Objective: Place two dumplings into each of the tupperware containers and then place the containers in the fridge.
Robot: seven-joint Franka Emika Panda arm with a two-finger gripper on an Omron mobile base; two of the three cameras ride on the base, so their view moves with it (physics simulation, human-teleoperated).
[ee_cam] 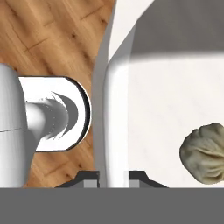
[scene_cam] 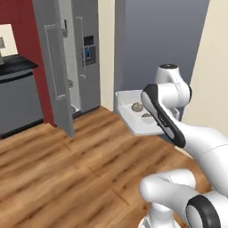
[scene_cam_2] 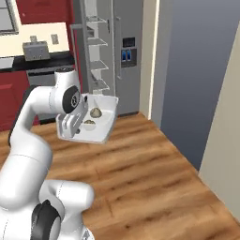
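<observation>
Wood-plank floor [scene_cam: 67, 173] across the lower frame; tall grey fridge [scene_cam: 87, 58] at upper left of the left base view, its thick grey door [scene_cam: 55, 67] swung open, wire inner shelves [scene_cam_2: 101, 51] visible in the right base view. Red cabinet [scene_cam: 20, 13] cut off at the upper left corner. Large deep white rectangular tupperware tray [scene_cam_2: 105, 124], held aloft at centre, contains two tan lumpy dumplings [scene_cam_2: 96, 112]. Two-finger gripper [ee_cam: 113, 177] clamped on the tray's rim, its fingertips barely visible.
</observation>
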